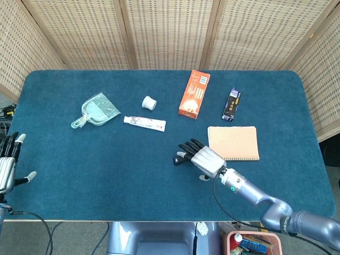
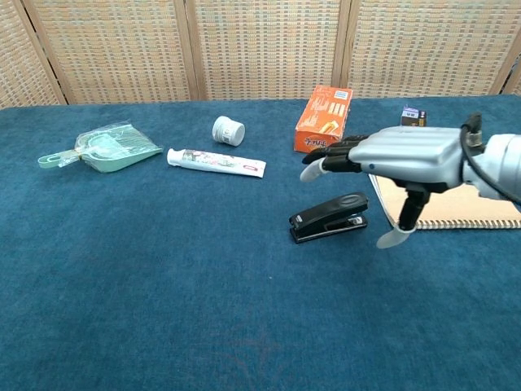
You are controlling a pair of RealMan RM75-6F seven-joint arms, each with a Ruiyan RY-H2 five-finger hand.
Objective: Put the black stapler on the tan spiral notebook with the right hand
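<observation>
Chest view: metallic right hand [image 2: 399,159], fingers spread wide, hovers over glossy black stapler [image 2: 329,217].

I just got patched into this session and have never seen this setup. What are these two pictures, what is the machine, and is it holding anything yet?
It is a two-armed robot with a robot hand on each arm, working at a blue table. One picture looks down from the robot's head; the other looks forward from its chest.

On the table lie a black stapler, a tan spiral notebook just right of it, an orange box, a small dark box, a toothpaste tube, a small white jar and a green dustpan.

The right robot hand hovers over the stapler with fingers spread, holding nothing. The left robot hand waits open at the table's left edge, seen only from the head.
</observation>
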